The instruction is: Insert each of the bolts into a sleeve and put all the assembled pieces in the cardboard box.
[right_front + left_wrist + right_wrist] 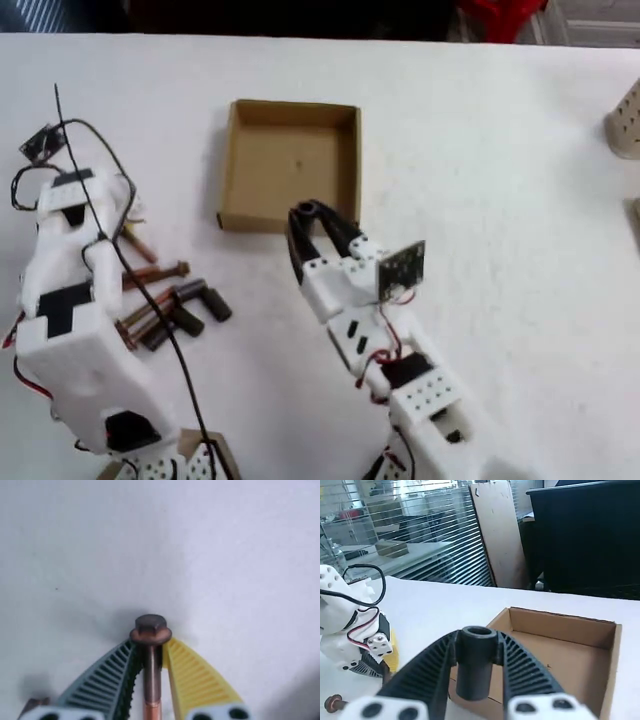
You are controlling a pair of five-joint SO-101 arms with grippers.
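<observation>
Over the desk (500, 200), our left hand (150, 649) pinches a copper bolt (150, 628); just beside the cardboard box (226, 170), our right hand (476, 644) clamps a black sleeve (472, 677).

Right gripper (476, 641) is clamping a black sleeve (472, 675), which is standing upright between its ribbed fingers. The cardboard box (560, 625) is sitting open-side up just beyond the fingertips. The other arm (345, 625) is holding a bolt off to one side, with another lying near it on the table (435, 610).

Some office turned robotics lab: grey slatted window blinds (420, 535), a tall brown board (497, 535) leaning there, a black cabinet (585, 535), a white worktable (480, 150).
</observation>
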